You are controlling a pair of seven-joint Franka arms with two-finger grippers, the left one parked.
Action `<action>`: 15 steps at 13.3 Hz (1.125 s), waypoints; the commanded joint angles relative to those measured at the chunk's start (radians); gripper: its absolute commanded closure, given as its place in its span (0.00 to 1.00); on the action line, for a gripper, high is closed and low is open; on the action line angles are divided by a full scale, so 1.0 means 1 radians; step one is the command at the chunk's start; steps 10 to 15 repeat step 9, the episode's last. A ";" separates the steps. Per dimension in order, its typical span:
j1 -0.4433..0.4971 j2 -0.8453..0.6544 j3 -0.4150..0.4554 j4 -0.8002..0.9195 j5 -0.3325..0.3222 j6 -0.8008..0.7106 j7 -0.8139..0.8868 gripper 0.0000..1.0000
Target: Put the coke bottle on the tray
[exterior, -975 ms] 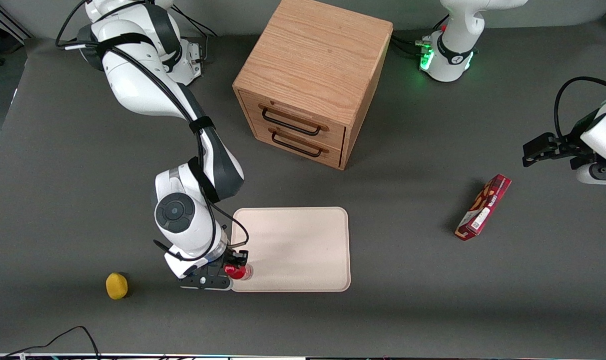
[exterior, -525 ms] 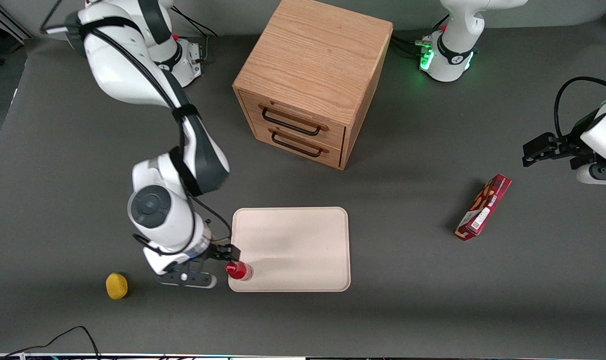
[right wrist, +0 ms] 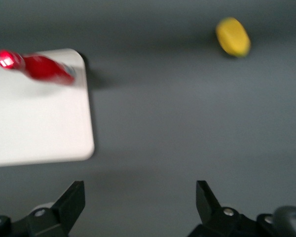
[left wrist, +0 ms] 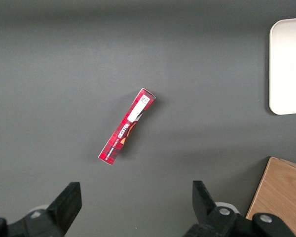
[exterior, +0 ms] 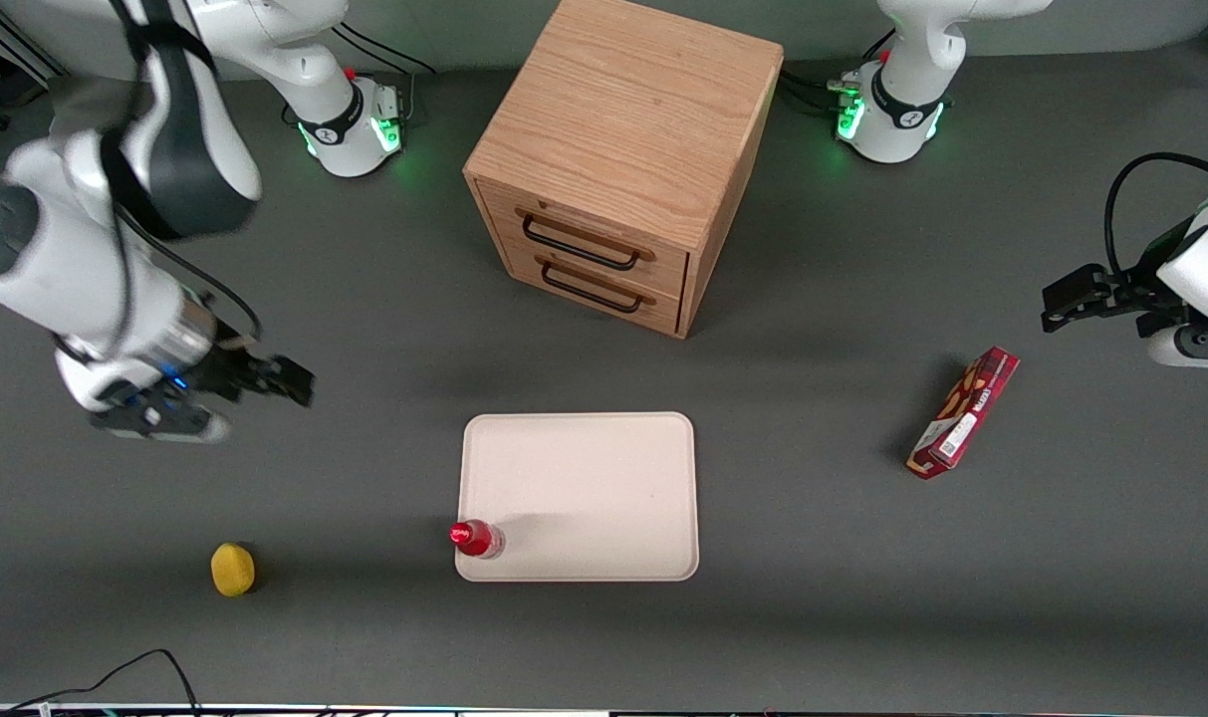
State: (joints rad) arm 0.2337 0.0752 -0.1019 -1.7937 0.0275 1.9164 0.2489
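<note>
The small red coke bottle (exterior: 476, 539) stands upright on the cream-white tray (exterior: 594, 488), at the tray's corner nearest the front camera on the working arm's side. It also shows in the right wrist view (right wrist: 39, 66), on the tray (right wrist: 34, 128). My right gripper (exterior: 290, 380) is open and empty, raised well away from the tray toward the working arm's end of the table. In the right wrist view its fingers (right wrist: 139, 195) stand wide apart over bare table.
A yellow lemon-like object (exterior: 232, 569) lies near the table's front edge, also in the right wrist view (right wrist: 233, 36). A wooden drawer cabinet (exterior: 623, 159) stands farther back. A long red snack box (exterior: 964, 411) lies toward the parked arm's end.
My gripper has let go of the coke bottle, opened, and pulled up and away from the tray toward the working arm's end. The bottle stays standing on the tray corner.
</note>
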 commanded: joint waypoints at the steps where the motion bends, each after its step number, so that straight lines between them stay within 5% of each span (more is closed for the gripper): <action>1: -0.062 -0.147 0.014 -0.063 0.015 -0.110 -0.033 0.00; 9: -0.201 -0.121 0.066 0.114 0.014 -0.258 -0.095 0.00; 15: -0.201 -0.121 0.066 0.114 0.014 -0.258 -0.095 0.00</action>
